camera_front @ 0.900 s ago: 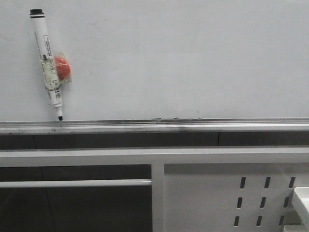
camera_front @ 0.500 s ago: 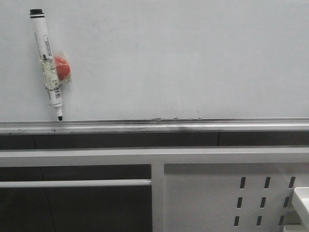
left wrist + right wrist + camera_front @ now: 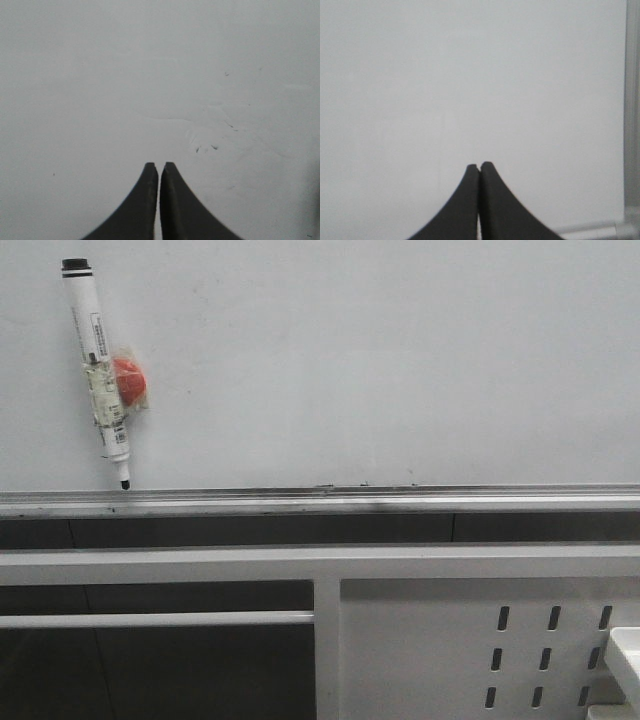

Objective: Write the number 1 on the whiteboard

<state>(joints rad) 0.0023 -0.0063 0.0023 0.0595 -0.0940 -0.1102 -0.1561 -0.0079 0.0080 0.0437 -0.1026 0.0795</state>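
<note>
Whiteboard: large, flat, glossy white-grey whiteboard (image 3: pixel 380 370) fills the upper front view; no marker stroke shows on it.
Tray rail: silver metal rail (image 3: pixel 400 502) along the board's lower edge.
Perforated panel: white metal panel (image 3: pixel 480 640) below the rail, at right.
Marker: white pen with black cap (image 3: pixel 97 370) stuck slightly tilted on the board's left, tip down just above the rail, a red round piece (image 3: pixel 130 380) taped beside it.
Left claw (image 3: pixel 159 167): dark tips together, empty.
Right claw (image 3: pixel 479 167): tips together, empty.

Whiteboard (image 3: pixel 380 360) cut off top/sides; marker (image 3: pixel 98 370) label txt too small to read.
</note>
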